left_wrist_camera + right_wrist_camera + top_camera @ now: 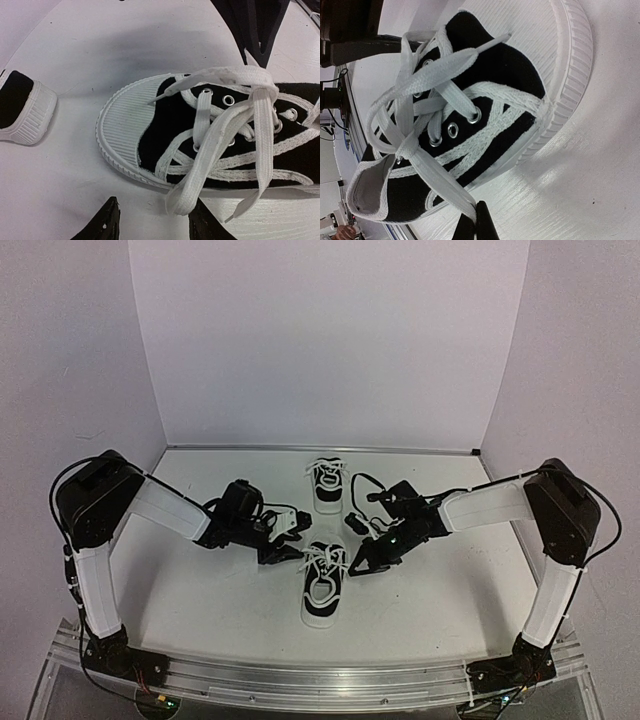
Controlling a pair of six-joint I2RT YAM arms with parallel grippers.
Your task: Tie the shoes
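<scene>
The near shoe [322, 585], a black sneaker with a white toe cap, lies at the table's middle between my grippers. The second shoe [326, 485] stands behind it. My left gripper [291, 540] is open at the near shoe's left side. In the left wrist view its fingers [106, 222] stand apart, and a white lace loop [186, 197] of the shoe [165, 120] lies between them, against the right finger. My right gripper [362, 560] is on the shoe's right. In the right wrist view it [475, 222] is shut on the other lace loop [437, 177], pulled taut from the knot.
The second shoe's white end [25, 107] shows at the left of the left wrist view. White walls close the back and sides of the table [450, 600]. The right gripper's body [255, 25] sits to the right of the near shoe.
</scene>
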